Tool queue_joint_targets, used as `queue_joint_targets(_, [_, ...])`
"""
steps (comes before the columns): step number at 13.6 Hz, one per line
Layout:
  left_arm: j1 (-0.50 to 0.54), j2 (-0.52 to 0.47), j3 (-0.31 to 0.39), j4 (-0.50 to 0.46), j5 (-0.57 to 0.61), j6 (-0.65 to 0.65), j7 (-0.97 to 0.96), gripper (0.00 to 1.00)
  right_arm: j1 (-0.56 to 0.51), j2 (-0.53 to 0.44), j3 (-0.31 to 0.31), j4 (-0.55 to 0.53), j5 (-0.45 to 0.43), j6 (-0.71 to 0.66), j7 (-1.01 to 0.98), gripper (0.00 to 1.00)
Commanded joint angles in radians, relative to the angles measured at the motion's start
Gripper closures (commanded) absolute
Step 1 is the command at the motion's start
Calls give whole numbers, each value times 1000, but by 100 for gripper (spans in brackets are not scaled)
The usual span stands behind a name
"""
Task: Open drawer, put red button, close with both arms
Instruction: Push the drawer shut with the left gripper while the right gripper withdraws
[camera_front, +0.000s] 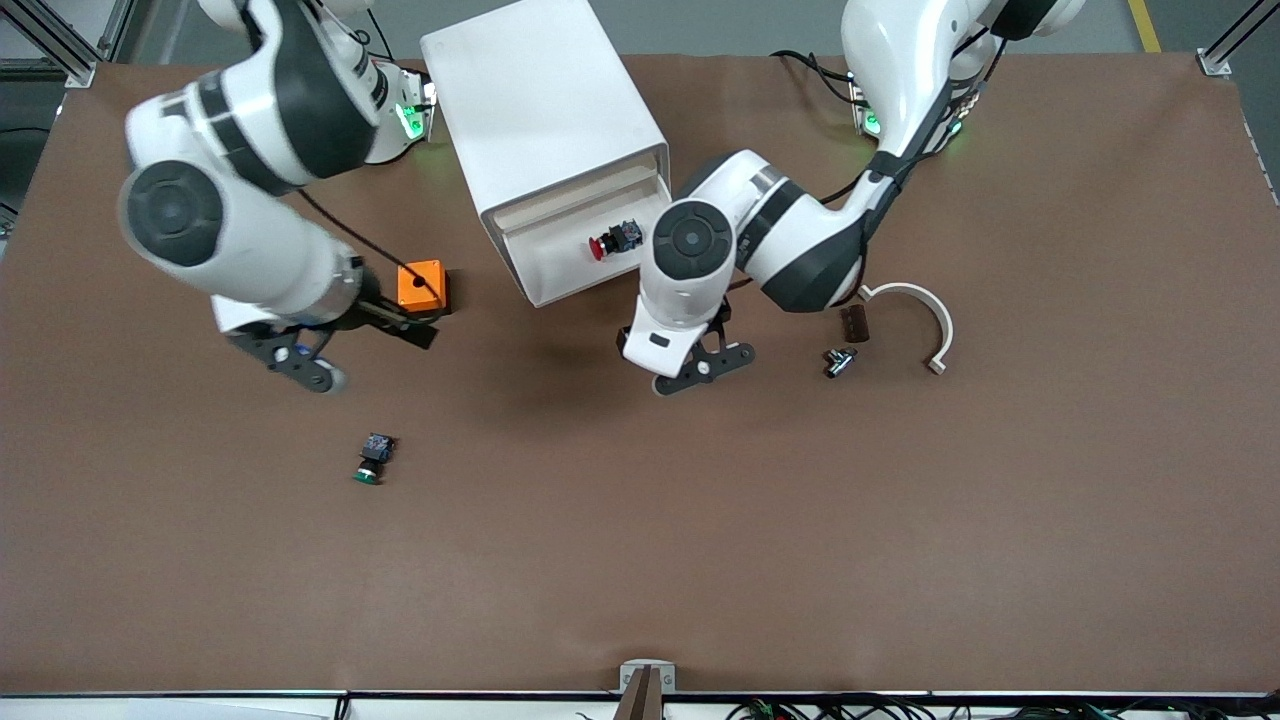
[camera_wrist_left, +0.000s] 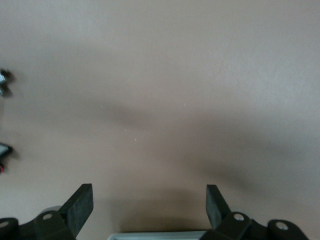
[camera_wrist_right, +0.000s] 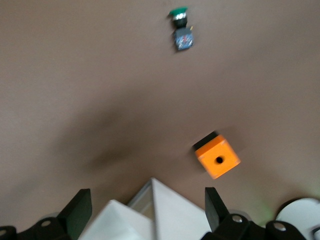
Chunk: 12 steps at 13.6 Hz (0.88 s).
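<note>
The white cabinet (camera_front: 540, 110) stands at the table's back, and its top drawer (camera_front: 548, 291) is pulled open. The red button (camera_front: 612, 240) lies in the drawer. My left gripper (camera_front: 692, 352) hangs over the table just in front of the open drawer, toward the left arm's end. In the left wrist view its fingers (camera_wrist_left: 80, 206) are wide open and empty, with a pale edge (camera_wrist_left: 160, 235) low between them. My right gripper (camera_front: 412, 325) is beside the orange box, open and empty. The right wrist view shows the cabinet's white corner (camera_wrist_right: 150, 215) between its fingers (camera_wrist_right: 80, 210).
An orange box with a hole (camera_front: 420, 285) sits beside the cabinet toward the right arm's end. A green-capped switch (camera_front: 372, 460) lies nearer the front camera. A white curved piece (camera_front: 925, 315), a brown block (camera_front: 853, 322) and a small metal part (camera_front: 838, 362) lie toward the left arm's end.
</note>
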Motion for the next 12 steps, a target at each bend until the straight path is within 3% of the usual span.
queue_joint_targets(1, [-40,15,4,-5,26,20,-59,1,-107,-29,17,9,-23,-45,-239,0])
queue_joint_targets(8, [-110,15,10,-117,80,207,-59,0,-276,-32,18,67,-92,-94,-646,0])
queue_joint_targets(12, [-127,15,2,-131,54,212,-61,0,-285,-28,21,100,-147,-89,-735,0])
